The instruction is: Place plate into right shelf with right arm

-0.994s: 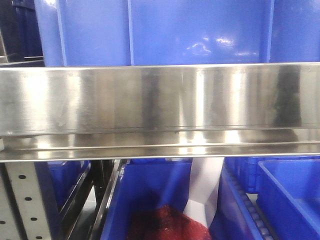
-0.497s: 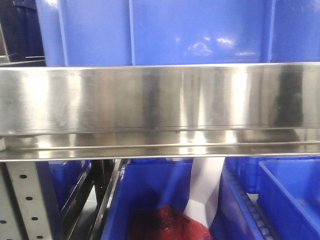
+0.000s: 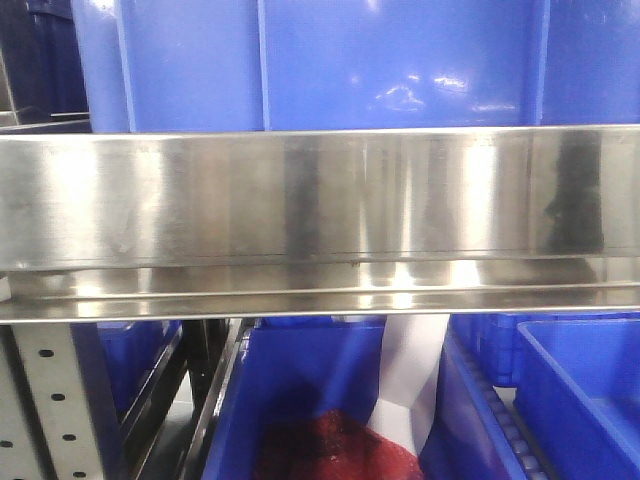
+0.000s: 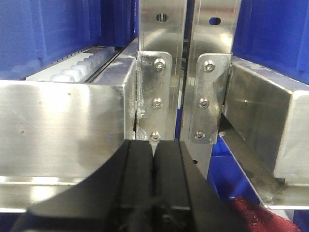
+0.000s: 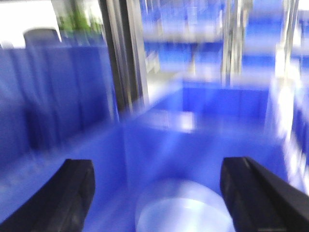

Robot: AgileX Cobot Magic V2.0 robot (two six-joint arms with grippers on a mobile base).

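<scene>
The right wrist view is blurred by motion. In it the white round plate [image 5: 186,210] lies on the floor of a blue bin [image 5: 145,150], below and between my right gripper's [image 5: 157,166] two black fingers [image 5: 72,193], which stand wide apart and hold nothing. The stainless-steel shelf fills the front view with its wide brushed front rail [image 3: 320,195] and blue bins above and below. My left gripper [image 4: 154,145] is shut and empty, its tips close to the shelf's bolted uprights [image 4: 157,104].
A large blue bin [image 3: 330,60] sits on the rail. Below it are more blue bins [image 3: 580,400], one holding a dark red mesh item [image 3: 330,450]. A perforated upright [image 3: 45,400] stands at lower left. Steel rails [image 4: 63,121] flank the left gripper.
The front view has hardly changed apart from small shifts in the reflections on the rail. No gripper shows in it.
</scene>
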